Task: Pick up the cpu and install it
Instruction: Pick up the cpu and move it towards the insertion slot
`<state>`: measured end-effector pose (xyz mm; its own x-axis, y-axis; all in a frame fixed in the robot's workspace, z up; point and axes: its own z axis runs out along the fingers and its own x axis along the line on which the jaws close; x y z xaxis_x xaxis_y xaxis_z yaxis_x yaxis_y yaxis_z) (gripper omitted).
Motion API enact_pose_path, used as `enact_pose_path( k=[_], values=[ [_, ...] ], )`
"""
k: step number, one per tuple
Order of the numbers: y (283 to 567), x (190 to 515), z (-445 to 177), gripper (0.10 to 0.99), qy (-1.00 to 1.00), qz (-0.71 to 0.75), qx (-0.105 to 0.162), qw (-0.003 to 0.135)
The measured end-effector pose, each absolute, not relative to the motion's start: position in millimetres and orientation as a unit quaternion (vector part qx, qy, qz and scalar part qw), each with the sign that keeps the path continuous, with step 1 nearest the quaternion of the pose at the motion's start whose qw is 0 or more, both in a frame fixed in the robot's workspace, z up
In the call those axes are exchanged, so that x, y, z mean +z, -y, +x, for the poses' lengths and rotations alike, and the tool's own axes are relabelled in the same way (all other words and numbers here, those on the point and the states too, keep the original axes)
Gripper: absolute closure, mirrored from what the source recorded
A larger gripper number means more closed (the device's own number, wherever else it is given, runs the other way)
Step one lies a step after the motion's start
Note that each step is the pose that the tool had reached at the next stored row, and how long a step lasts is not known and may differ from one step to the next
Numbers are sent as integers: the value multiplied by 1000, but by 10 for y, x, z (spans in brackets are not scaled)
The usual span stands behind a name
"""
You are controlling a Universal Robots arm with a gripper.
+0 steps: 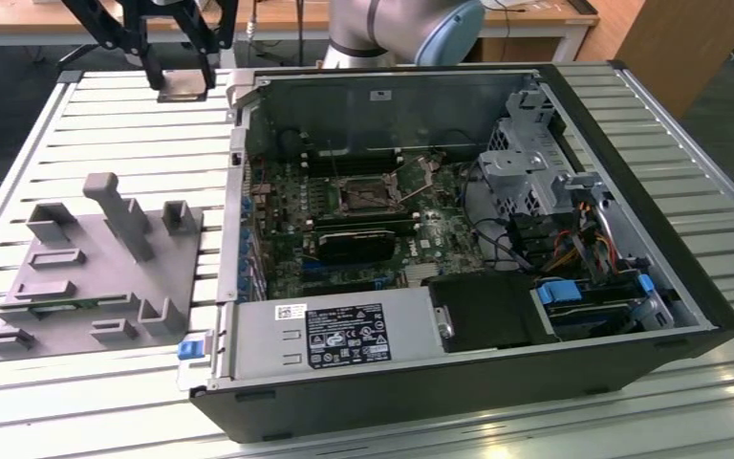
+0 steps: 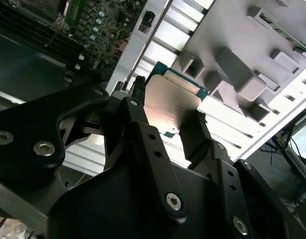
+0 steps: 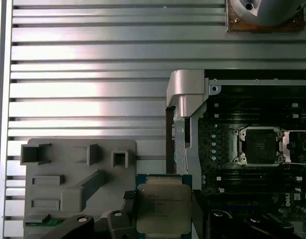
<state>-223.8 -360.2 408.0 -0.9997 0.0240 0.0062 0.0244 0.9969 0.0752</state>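
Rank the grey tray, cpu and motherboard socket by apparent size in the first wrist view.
1. grey tray, clearly largest.
2. cpu.
3. motherboard socket.
The cpu looks only slightly bigger than the socket. It sits in the gripper, nearer the camera, so that pair is unsure.
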Motion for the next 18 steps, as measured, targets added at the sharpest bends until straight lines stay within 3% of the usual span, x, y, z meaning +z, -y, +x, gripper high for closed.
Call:
enact_pose_path(
  k=[18],
  values=[
    [3537,4079,-2063,557,999,-12,-38,3]
  ],
)
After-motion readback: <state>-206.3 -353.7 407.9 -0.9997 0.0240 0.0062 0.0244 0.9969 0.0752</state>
